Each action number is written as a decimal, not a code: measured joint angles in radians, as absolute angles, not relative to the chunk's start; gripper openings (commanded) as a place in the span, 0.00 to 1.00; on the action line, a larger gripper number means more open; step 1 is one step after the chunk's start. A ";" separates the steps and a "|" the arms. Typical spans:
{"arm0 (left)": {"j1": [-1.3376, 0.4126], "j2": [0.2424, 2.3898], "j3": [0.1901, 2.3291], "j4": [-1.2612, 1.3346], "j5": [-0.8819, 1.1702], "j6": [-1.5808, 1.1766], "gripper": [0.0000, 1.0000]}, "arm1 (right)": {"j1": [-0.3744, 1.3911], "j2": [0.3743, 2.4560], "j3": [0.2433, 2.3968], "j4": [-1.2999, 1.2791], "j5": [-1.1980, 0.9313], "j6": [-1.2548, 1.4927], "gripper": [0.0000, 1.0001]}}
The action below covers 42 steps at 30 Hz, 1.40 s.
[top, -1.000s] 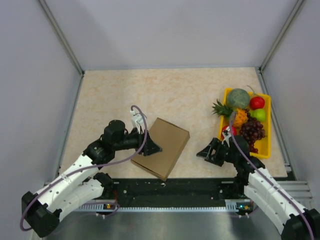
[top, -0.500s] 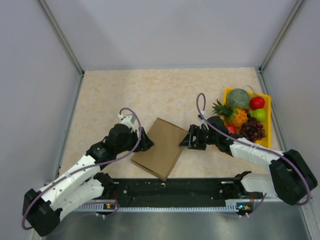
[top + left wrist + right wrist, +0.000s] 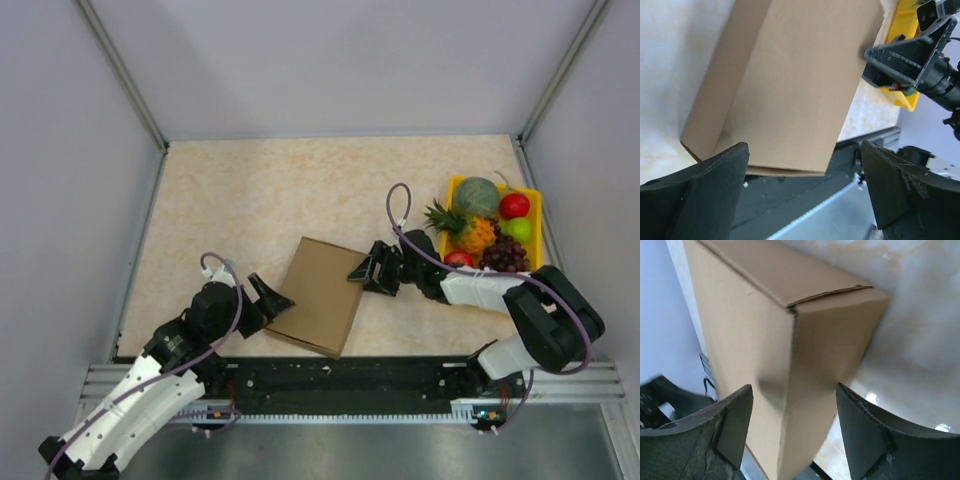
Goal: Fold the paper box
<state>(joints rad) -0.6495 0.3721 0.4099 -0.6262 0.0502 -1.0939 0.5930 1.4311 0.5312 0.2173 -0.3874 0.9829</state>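
Paper box (image 3: 322,295) looks already closed into a carton, lying flat on the tabletop (image 3: 250,190) between both claws. Left claw (image 3: 268,303) is spread wide and empty, the box's near-left edge just ahead of its fingers and probably clear of them. Right claw (image 3: 366,268) has its jaws apart, gripping nothing, with the box's far-right corner directly in front. It is likely placed to nudge or square the box, but contact is hard to tell.

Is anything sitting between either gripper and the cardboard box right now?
Nothing visible. The left gripper, jaws open, sits just off the left edge of the paper box with nothing in the gap. The right gripper, also open, is at the box's right edge. The yellow fruit tray lies beyond the right arm, out of the way.
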 measured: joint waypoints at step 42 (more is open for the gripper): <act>-0.649 0.502 0.922 -0.799 -0.516 -0.758 0.98 | 1.427 1.333 0.852 -0.286 0.252 0.019 0.79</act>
<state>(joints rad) -0.6495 0.5022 0.9222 -0.7990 -0.5159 -0.7578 1.4265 1.3331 0.8520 -0.2855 0.2516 0.0193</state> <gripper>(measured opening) 0.980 0.786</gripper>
